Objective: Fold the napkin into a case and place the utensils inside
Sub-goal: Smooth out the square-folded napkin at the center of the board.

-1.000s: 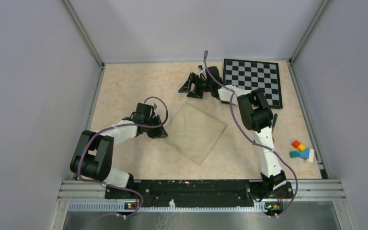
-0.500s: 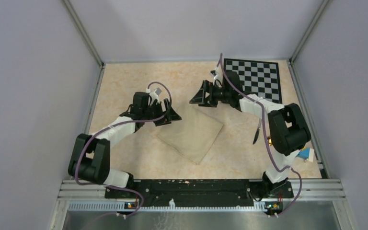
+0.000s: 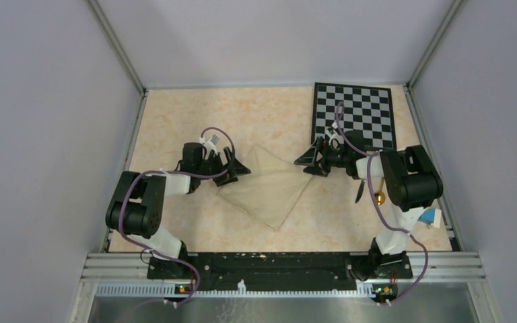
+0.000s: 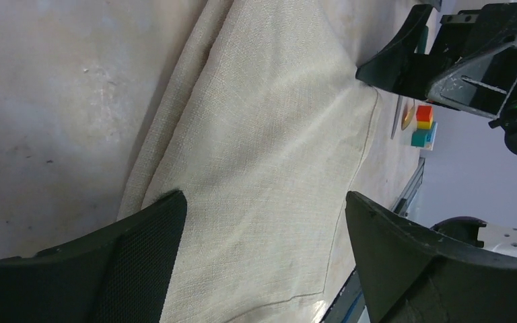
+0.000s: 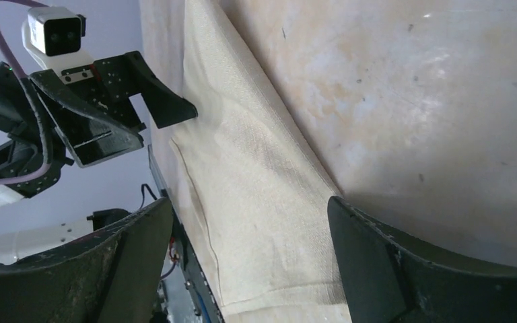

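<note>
The left gripper [image 3: 241, 167] has just opened and released the napkin [image 3: 269, 192]. Both it and the right gripper [image 3: 307, 163] stand spread at the napkin's two sides. The napkin now lies folded narrower, and the utensils [image 3: 380, 198] wait right of it.

Plain beige napkin [image 3: 269, 195] on a mottled cream-and-peach tabletop [image 3: 188, 114]; black-and-white checkered board [image 3: 358, 111]; small red, orange and teal blocks [image 4: 423, 125].
</note>
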You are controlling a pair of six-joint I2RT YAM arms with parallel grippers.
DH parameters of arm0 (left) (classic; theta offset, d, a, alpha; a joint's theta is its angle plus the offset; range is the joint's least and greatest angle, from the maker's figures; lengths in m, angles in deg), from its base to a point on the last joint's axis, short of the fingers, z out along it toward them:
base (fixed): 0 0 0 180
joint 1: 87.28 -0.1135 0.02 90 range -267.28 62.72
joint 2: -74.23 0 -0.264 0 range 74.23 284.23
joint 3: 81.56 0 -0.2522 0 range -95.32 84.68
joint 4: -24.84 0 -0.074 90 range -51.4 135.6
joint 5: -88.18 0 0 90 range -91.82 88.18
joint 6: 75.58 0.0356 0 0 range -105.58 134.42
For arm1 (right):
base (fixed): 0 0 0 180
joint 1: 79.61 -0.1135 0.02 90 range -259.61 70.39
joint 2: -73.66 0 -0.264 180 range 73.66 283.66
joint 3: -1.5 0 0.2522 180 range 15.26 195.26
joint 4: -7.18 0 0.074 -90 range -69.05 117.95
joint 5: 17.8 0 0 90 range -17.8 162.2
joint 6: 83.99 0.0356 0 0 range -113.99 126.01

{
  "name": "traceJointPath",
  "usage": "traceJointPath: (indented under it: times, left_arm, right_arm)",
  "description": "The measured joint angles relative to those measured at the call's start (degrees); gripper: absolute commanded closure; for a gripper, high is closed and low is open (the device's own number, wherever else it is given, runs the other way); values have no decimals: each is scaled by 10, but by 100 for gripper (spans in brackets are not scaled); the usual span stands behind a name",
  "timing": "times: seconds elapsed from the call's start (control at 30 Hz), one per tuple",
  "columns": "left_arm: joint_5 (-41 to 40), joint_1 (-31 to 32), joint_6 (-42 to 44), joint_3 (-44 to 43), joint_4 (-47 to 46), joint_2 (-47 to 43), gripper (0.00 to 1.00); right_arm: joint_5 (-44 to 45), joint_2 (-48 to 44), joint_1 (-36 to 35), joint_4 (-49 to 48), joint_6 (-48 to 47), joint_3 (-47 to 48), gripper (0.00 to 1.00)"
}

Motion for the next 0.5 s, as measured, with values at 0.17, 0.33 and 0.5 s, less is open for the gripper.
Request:
traceJointPath:
  times: [0.17, 0.33, 0.5]
  left_arm:
    - [15, -22, -1, 43, -38, -28, 1]
    - [-18, -22, 28, 36, 69, -89, 1]
    - [-12, -10, 23, 11, 120, -134, 1]
  right_arm:
    - [-11, -32, 38, 4, -30, -37, 14]
    - [65, -130, 39, 148, -92, -32, 13]
    - [75, -178, -46, 159, -79, 3, 12]
